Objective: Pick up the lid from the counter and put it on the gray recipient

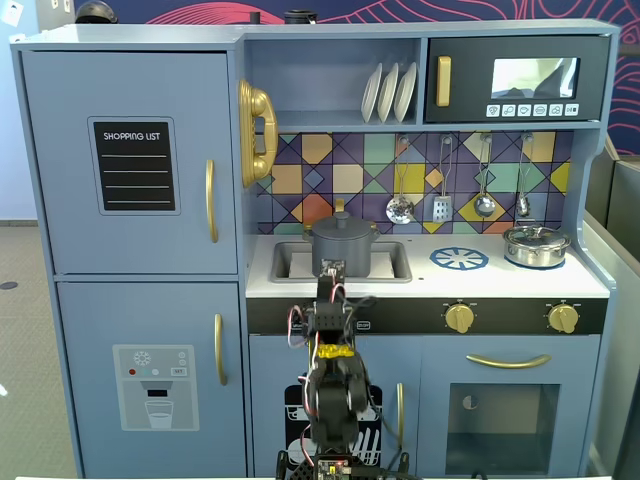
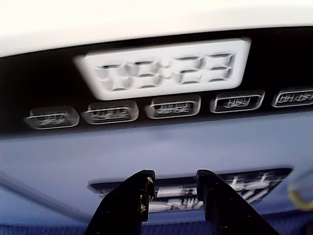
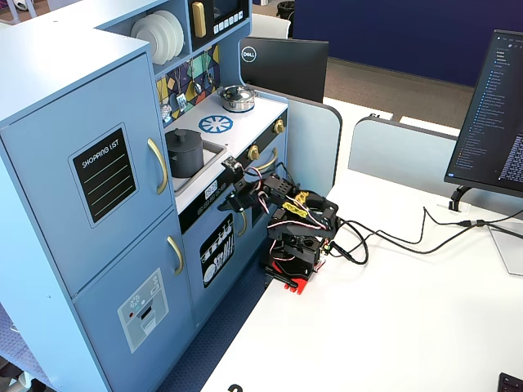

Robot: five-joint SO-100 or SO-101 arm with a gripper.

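Observation:
The gray recipient (image 1: 343, 256) stands in the sink of the toy kitchen, also seen in the other fixed view (image 3: 185, 157). The dark gray lid (image 1: 342, 224) with its small knob lies on top of it (image 3: 183, 134). My gripper (image 2: 175, 185) is open and empty. It sits low in front of the kitchen, below the counter edge and apart from the pot (image 3: 227, 202). In the wrist view its jaws point at the blue front panel, under the black strip with the clock. The pot and lid do not show in the wrist view.
A shiny silver pot (image 1: 537, 246) with its own lid stands at the counter's right. A blue burner disc (image 1: 459, 258) lies beside the sink. Utensils hang on the back wall. My arm's base (image 3: 296, 260) stands on the white table, with cables and a monitor (image 3: 494, 114) to the right.

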